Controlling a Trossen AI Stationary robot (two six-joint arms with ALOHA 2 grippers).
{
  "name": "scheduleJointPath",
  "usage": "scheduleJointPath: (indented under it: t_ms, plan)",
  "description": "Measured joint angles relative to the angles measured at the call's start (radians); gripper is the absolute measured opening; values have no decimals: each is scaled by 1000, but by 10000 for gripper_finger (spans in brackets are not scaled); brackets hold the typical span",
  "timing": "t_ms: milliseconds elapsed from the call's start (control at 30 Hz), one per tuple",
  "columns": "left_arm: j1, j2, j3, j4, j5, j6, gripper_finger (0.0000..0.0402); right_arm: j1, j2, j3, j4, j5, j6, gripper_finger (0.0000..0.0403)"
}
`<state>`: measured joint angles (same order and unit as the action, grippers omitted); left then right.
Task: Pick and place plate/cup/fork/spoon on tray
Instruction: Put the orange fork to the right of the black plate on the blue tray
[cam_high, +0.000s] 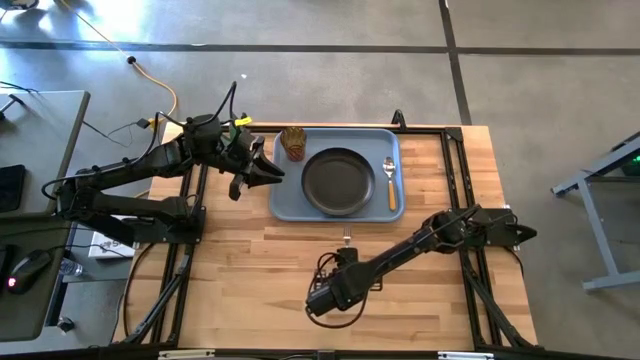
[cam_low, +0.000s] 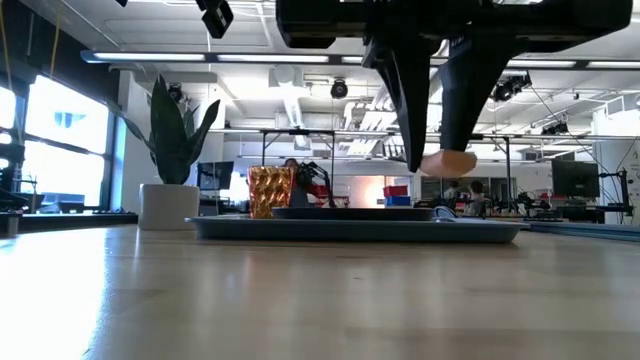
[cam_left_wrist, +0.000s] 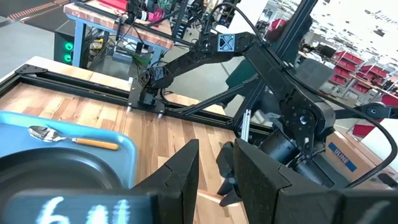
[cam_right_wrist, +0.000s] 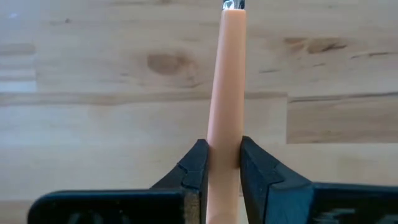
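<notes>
The fork (cam_right_wrist: 225, 93) is the one in play: its slim orange handle is pinched between the two dark fingers (cam_right_wrist: 194, 168) of the right end effector (cam_right_wrist: 221, 163), as the right wrist view shows, with bare tabletop (cam_right_wrist: 93, 124) behind it. In the high view the metal tines (cam_high: 347, 238) show just near of the tray's near edge, with the right end effector (cam_high: 345, 256) right behind them. The low view shows the fingers pointing down from above, the handle's end (cam_low: 447, 162) held clear above the wood.

The tray (cam_high: 285, 205) lies at the far middle of the tabletop. On it, the dark plate (cam_high: 339, 181) sits in the centre, the spoon (cam_high: 390, 183) lies along the right side just beside the plate, bowl to the far end, and the amber cup (cam_high: 293, 142) stands upright in the far left corner.

The left end effector (cam_high: 268, 172) hovers at the tray's left edge, near the cup, fingers (cam_left_wrist: 180, 177) spread a little with nothing between them.

A white pot with a green plant (cam_low: 172, 160) shows beyond the tabletop in the low view.
</notes>
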<state>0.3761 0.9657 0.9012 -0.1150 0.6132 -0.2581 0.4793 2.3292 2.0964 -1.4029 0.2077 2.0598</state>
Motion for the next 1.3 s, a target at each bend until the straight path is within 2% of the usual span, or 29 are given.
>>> scheduleJointPath:
  t_ms: [300, 533, 833, 1067, 1300]
  plan:
    - [0, 0, 0, 0, 0, 0, 90, -12, -13, 1, -66, 47, -3, 43]
    - [0, 0, 0, 0, 0, 1, 90, -46, -49, 0, -171, 82, -63, 44]
    - [0, 0, 0, -2, 0, 8, 90, -136, -110, -6, -169, 211, -293, 44]
    - [0, 0, 0, -44, 0, 10, 90, -224, -131, -6, -168, 256, -479, 44]
    - [1, 0, 0, -69, 0, 35, 90, -306, -134, -7, -168, 248, -629, 44]
